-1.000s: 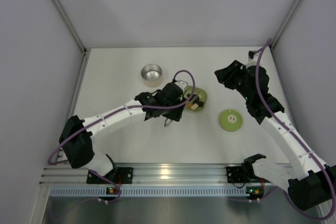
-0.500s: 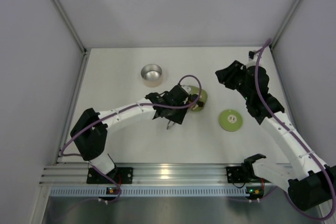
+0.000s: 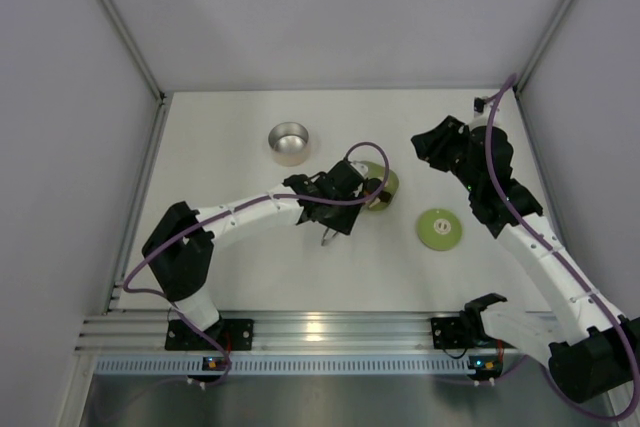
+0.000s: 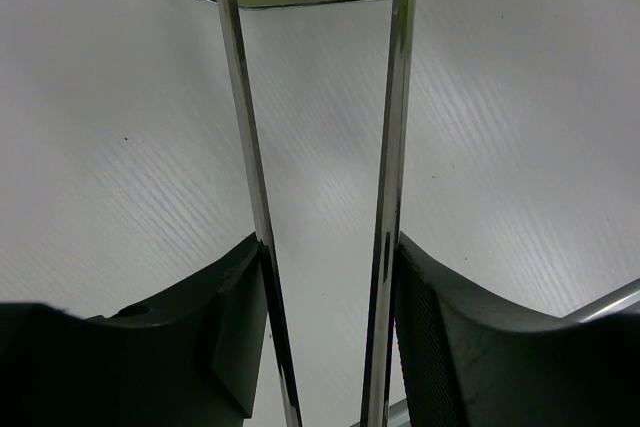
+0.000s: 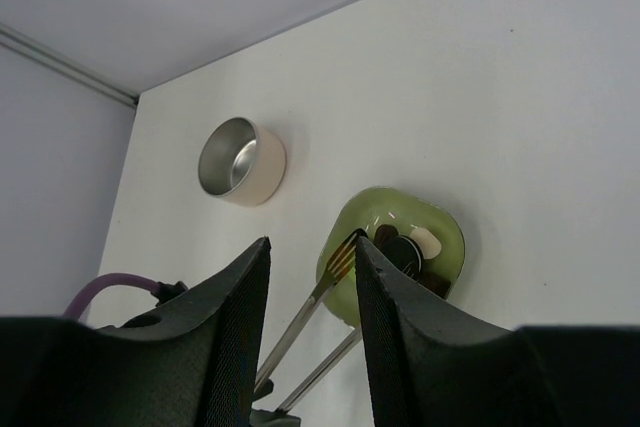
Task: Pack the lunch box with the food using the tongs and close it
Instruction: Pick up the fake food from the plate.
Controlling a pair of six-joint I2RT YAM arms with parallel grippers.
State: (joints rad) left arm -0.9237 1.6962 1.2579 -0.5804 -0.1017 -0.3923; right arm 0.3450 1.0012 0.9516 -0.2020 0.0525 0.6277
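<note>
Left gripper (image 4: 325, 337) clamps the tongs (image 4: 393, 127) — 2 silver arms pressed against its fingers, tips over the green dish (image 5: 365, 212) where the food (image 5: 410, 247) lies. The lunch box (image 3: 288, 142) stands open, well apart at far left. Its lid (image 3: 439, 229) lies flat near the right arm. Right gripper (image 5: 310, 267) hangs parted — holding nothing.
</note>
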